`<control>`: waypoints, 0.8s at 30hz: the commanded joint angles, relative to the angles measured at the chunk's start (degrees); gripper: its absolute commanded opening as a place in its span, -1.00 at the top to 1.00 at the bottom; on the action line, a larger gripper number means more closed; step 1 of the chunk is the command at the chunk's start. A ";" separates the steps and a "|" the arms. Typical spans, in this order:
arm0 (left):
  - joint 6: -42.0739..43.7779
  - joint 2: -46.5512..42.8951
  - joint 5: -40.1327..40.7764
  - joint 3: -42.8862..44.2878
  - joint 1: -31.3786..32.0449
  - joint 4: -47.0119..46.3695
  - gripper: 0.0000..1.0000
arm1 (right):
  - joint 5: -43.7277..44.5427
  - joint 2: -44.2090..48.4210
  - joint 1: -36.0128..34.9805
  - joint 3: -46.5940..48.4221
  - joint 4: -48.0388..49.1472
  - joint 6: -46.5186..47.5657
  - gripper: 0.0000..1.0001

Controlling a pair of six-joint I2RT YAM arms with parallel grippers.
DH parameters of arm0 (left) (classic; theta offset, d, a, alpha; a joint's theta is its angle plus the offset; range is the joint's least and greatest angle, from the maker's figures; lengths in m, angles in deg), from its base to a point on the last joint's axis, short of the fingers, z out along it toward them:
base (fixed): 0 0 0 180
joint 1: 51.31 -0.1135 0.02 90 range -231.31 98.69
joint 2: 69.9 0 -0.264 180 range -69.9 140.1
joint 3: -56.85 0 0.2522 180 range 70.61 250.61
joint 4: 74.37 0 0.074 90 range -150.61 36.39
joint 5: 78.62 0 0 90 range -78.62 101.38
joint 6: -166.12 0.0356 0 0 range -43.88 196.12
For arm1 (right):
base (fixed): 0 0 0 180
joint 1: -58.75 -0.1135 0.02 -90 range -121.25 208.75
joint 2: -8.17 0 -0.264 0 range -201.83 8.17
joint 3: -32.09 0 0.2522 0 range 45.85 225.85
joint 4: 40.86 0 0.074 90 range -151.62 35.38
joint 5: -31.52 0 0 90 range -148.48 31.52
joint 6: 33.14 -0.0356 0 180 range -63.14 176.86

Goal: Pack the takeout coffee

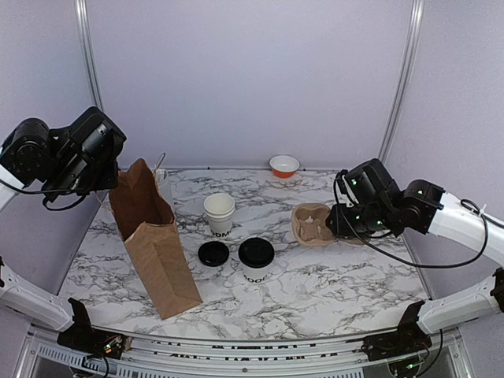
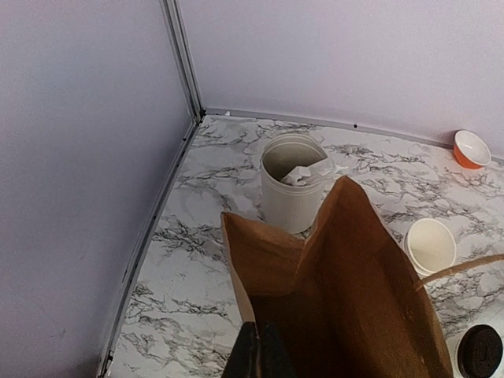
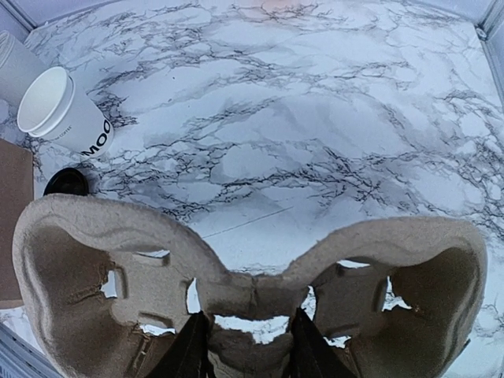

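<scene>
While pale lilac walls (image 1: 252,79) with metal corner posts are closing it in, the white, grey-veined marble table (image 1: 339,276) is carrying the takeout coffee (image 1: 256,260), which is standing lidded near the middle, just beside a loose black lid (image 1: 213,253). The left tool (image 2: 256,350) is pinching narrow on the left rim of the upright brown paper bag (image 1: 153,244). The right tool (image 3: 252,346) is gripping the pulp cup carrier (image 3: 87,260) by its centre ridge. An orange bowl (image 1: 284,165) is sitting by the back wall.
</scene>
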 commanded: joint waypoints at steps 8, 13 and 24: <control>17.04 3.97 -9.41 12.27 -4.42 -9.21 1.00 | -0.46 -1.09 1.46 8.06 4.98 5.75 0.33; 21.43 5.75 -13.52 17.22 -4.41 -11.68 1.00 | -0.57 -2.43 1.94 11.61 5.78 7.43 0.33; 28.34 4.19 -28.63 12.49 -4.25 -15.78 1.00 | -8.68 -5.97 1.83 23.00 9.70 18.21 0.33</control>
